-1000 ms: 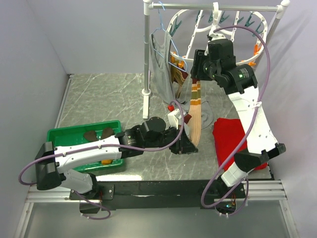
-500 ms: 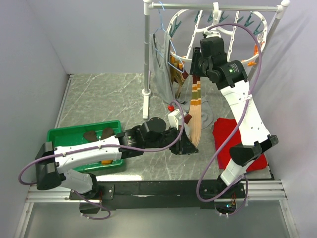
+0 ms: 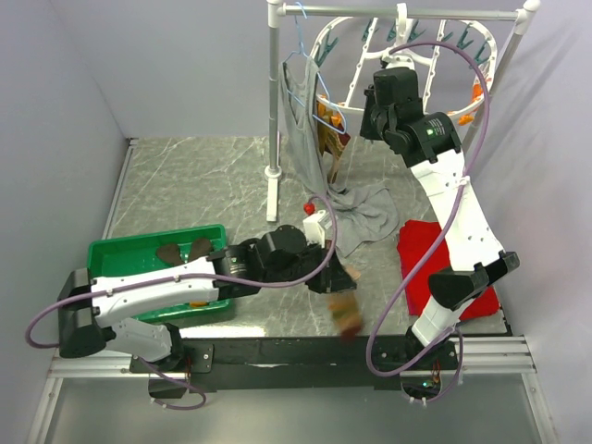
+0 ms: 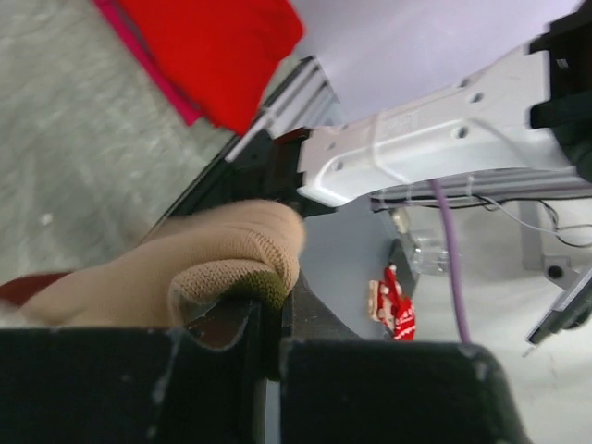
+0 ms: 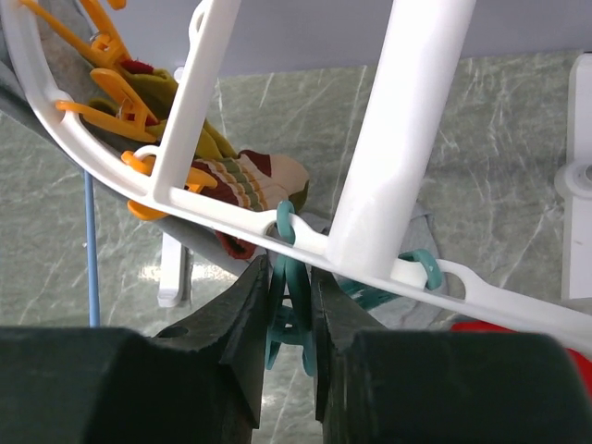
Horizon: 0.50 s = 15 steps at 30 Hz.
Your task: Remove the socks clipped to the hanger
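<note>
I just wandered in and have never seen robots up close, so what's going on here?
The robot is unclipping socks from a round white hanger. The right gripper is shut on a teal clip on its rim. The left gripper holds a tan sock, free of the hanger, well above the table near its front edge. More socks hang from orange clips.

No words, labels, brand names, numbers or signs can be read in any view. In the left wrist view, a faint raised patch on the white arm link may be lettering, but it is too blurred to make out.
</note>
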{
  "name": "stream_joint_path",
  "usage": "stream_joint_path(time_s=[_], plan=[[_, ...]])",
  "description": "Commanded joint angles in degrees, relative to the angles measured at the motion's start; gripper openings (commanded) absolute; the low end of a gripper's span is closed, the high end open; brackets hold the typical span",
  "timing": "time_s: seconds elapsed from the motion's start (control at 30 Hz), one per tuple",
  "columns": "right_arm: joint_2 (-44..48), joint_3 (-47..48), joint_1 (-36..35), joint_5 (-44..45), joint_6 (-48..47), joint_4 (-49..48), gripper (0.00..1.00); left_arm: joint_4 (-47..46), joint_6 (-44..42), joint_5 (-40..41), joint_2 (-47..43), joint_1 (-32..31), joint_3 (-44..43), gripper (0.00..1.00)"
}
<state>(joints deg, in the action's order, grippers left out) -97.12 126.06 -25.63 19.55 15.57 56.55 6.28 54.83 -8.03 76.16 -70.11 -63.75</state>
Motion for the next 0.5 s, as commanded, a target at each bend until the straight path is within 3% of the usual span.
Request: stream_joint_path(time_s=[0.0,0.13,0.3,0.47], plan=[[1.50,-0.64,-0.48,0.31,0.25,-2.06,0.06,6.88,0.19,7.83,-5.66,-0.12,0.73,0.01],[2.99,-2.57,-0.48,-0.83,0.95,-3.03,0.04,19.86,1.68,15.66,-10.32,3.91,1.34,0.01],[3.43,-3.89,-0.39,-1.54,1.39,-3.47,0.04,35.79,2.21,22.25,-17.86,17.79,-0.23,0.01],[3.25,-3.63,-0.48,-1.97,1.65,-3.29,0.04,46.87,2.65,36.12,-26.66,24.30,-3.22,0.01]])
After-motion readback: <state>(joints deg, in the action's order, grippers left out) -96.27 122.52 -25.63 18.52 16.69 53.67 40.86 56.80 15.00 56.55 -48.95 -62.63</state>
